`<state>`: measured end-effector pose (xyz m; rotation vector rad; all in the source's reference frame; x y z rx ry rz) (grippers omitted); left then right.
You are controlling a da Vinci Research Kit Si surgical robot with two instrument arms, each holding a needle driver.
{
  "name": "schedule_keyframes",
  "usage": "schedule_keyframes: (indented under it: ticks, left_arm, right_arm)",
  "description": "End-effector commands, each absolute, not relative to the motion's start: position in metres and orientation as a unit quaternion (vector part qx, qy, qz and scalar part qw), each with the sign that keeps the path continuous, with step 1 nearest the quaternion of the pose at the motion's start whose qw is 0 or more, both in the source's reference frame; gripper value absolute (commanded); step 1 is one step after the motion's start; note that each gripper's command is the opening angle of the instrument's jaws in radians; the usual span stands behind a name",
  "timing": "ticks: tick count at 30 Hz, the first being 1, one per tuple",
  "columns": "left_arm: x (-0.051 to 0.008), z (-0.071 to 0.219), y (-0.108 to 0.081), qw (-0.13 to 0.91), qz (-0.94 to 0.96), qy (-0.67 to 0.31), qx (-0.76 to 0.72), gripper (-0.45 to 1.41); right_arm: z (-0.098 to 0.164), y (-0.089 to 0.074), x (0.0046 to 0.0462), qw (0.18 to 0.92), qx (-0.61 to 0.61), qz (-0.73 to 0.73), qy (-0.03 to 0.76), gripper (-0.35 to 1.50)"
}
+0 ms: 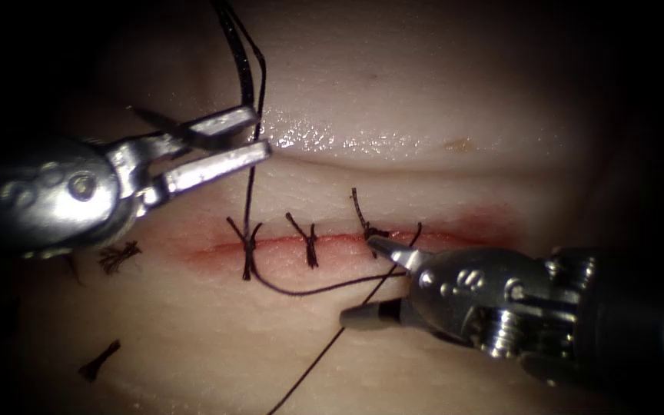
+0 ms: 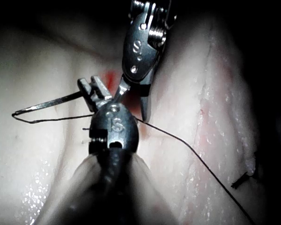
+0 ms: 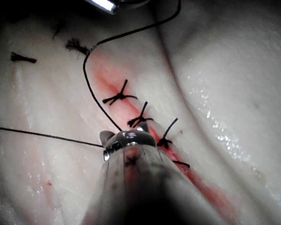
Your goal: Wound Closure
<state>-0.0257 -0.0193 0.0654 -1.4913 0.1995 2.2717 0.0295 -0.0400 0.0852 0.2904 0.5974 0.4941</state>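
The needle (image 1: pixel 164 123) is held clear of the tissue (image 1: pixel 439 100), clamped in the left tool (image 1: pixel 228 138) above the cut (image 1: pixel 332 240). Thread (image 1: pixel 301 290) trails from there past the knotted stitches (image 1: pixel 309 240). The right tool (image 1: pixel 374 280) stands with jaws apart, empty, at the cut's right part. Cut thread ends (image 1: pixel 117 257) lie lower left.

We see both grippers, left (image 1: pixel 228 142) and right (image 1: pixel 374 280), in shiny bare metal with smooth jaws. The tissue (image 1: pixel 439 100) looks pale, soft and wet, with glossy highlights. The thread (image 1: pixel 301 290) is thin, dark and matt, and its knots (image 1: pixel 310 240) look frayed.
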Motion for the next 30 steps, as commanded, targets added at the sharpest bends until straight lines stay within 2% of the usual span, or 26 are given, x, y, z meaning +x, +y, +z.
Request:
schedule_keyframes:
  ticks: [1, 5, 13, 17, 21, 22, 23, 24, 25, 30]
  left_arm:
    - [-0.0263, 0.0660, -0.0196, 0.207, 0.815, 0.071, -0.536, -0.45]
    - [-0.0262, 0.0660, -0.0196, 0.207, 0.815, 0.071, -0.536, -0.45]
    - [-0.0262, 0.0660, -0.0196, 0.207, 0.815, 0.071, -0.536, -0.45]
    - [-0.0263, 0.0660, -0.0196, 0.207, 0.815, 0.071, -0.536, -0.45]
    - [-0.0264, 0.0660, -0.0196, 0.207, 0.816, 0.072, -0.536, -0.45]
    - [-0.0264, 0.0660, -0.0197, 0.207, 0.816, 0.072, -0.536, -0.45]
    - [-0.0264, 0.0660, -0.0197, 0.207, 0.816, 0.072, -0.536, -0.45]
    - [-0.0264, 0.0660, -0.0197, 0.207, 0.816, 0.072, -0.536, -0.45]
    - [-0.0264, 0.0659, -0.0197, 0.207, 0.816, 0.072, -0.536, -0.45]
    - [-0.0264, 0.0659, -0.0197, 0.207, 0.815, 0.072, -0.536, -0.45]
  right_arm:
    - [0.0865, -0.0403, 0.0309, 0.916, 0.138, 0.241, 0.291, 1.13]
    - [0.0880, -0.0408, 0.0313, 0.918, 0.131, 0.242, 0.287, 1.11]
    - [0.0890, -0.0412, 0.0292, 0.928, 0.114, 0.237, 0.263, 0.91]
    - [0.0900, -0.0412, 0.0275, 0.938, 0.098, 0.234, 0.236, 0.71]
    - [0.0915, -0.0413, 0.0271, 0.942, 0.096, 0.232, 0.223, 0.68]
    - [0.0918, -0.0414, 0.0271, 0.943, 0.097, 0.230, 0.219, 0.61]
    - [0.0921, -0.0415, 0.0270, 0.945, 0.099, 0.226, 0.214, 0.42]
    - [0.0923, -0.0416, 0.0270, 0.946, 0.101, 0.223, 0.210, 0.12]
    - [0.0924, -0.0417, 0.0268, 0.948, 0.105, 0.219, 0.205, -0.35]
    - [0.0910, -0.0418, 0.0265, 0.957, 0.100, 0.161, 0.219, -0.35]
